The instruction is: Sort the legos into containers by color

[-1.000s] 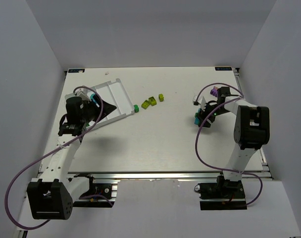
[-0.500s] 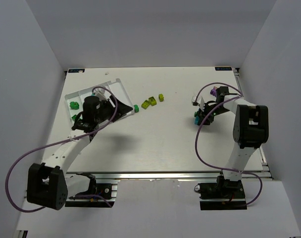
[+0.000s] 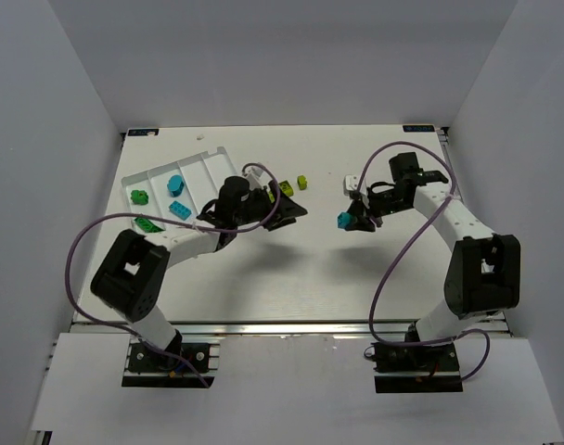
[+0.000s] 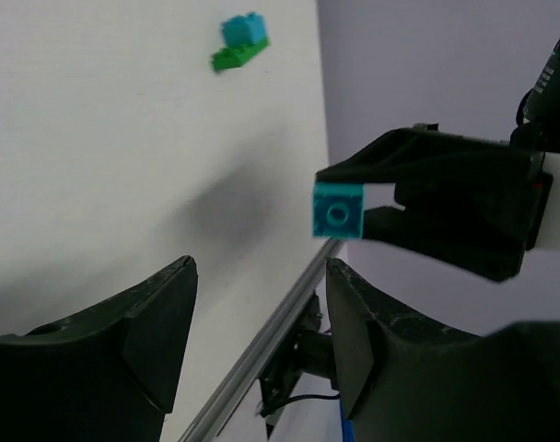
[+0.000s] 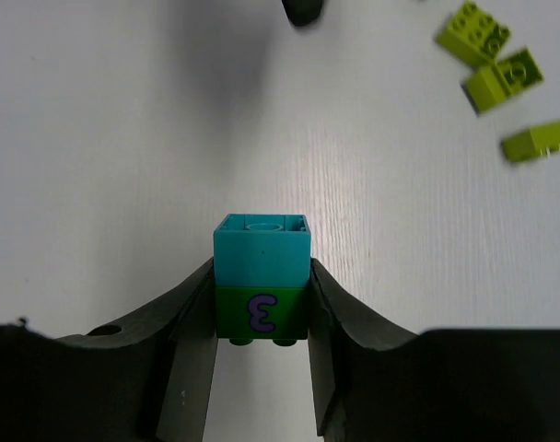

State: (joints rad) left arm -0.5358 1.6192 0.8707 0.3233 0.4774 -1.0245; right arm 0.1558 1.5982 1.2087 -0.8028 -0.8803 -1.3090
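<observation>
There goes my left arm, off the tray (image 3: 206, 171) at last. A second ago it was hunched right over it, and now my left gripper (image 4: 260, 295) hangs just off the tray's right side, spread wide with nothing in it, next to the yellow-green bricks (image 5: 472, 33) lying on the surface (image 3: 291, 269). With the arm out of the way the tray shows its load: two dark green bricks (image 3: 137, 197) toward its left side and two cyan pieces (image 3: 175, 182) in the compartment beside them, though whether the nearer green one sits inside the rim I can't tell. Meanwhile my right gripper (image 5: 262, 276) has come in from far right of the tray and is up off the surface, clenched on a little stack: a cyan brick (image 5: 262, 250) pressed onto a green brick (image 5: 261, 314) marked with a purple 3. It is still well right of the tray, facing my open left gripper. My read: that stack mixes two colours, so it must be pulled apart before either half goes in, and the left is placed to help.
</observation>
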